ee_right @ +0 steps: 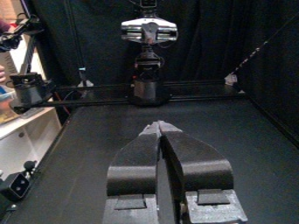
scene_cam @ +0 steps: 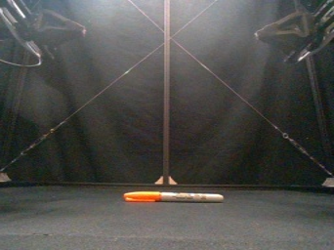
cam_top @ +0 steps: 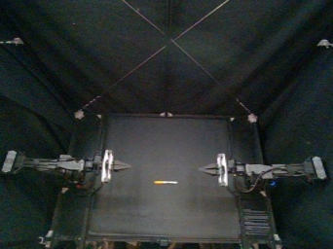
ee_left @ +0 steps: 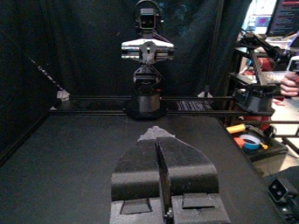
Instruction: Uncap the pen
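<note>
Dim booth. Soft light from above makes a pale haze on the back curtain (scene_cam: 167, 68); the table (scene_cam: 65, 220) is dark, the marker pen (scene_cam: 174, 196) bright against it.

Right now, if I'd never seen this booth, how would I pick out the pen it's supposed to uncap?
Find the small black table with an arm at each side. The pen lies flat near its middle, between the left pincer and the right pincer, slightly nearer the front edge. Against all that black, its bright orange cap and pale grey barrel stand out.
</note>
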{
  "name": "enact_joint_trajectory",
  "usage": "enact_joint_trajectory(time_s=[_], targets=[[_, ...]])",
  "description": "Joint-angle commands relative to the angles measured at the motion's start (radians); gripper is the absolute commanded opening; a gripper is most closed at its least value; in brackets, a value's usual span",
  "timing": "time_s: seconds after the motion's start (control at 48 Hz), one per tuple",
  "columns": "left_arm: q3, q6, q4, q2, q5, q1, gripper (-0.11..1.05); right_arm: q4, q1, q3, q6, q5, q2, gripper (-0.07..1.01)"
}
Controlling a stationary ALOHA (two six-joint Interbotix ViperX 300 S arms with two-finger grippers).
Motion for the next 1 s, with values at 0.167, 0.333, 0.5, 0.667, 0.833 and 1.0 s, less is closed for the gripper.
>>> enact_joint_trajectory(time_s=[0.167, 0.333, 0.5, 0.667, 0.833, 1.0], targets=[[-0.026, -0.0015, -0.002, 0.126, -0.123, -0.006, 0.01, 0.091, -0.011, -0.040, 0.046, -0.023, 0.132, 0.03], [-0.051, -0.0046, -0.017, 0.265, -0.181, -0.009, 0.09, 0.129, -0.012, -0.089, 0.057, -0.023, 0.304, 0.05], [-0.091, -0.0046, -0.026, 0.402, -0.206, -0.011, 0.28, 0.132, -0.005, -0.152, 0.058, -0.009, 0.494, 0.12], [-0.109, -0.0061, -0.038, 0.488, -0.219, -0.011, 0.53, 0.143, -0.003, -0.210, 0.058, 0.008, 0.650, 0.39], [-0.114, -0.0046, -0.071, 0.535, -0.227, -0.011, 0.76, 0.161, -0.002, -0.259, 0.058, 0.009, 0.773, 0.75], [-0.114, -0.0046, -0.094, 0.589, -0.229, -0.011, 0.91, 0.153, 0.002, -0.313, 0.052, 0.029, 0.876, 0.93]])
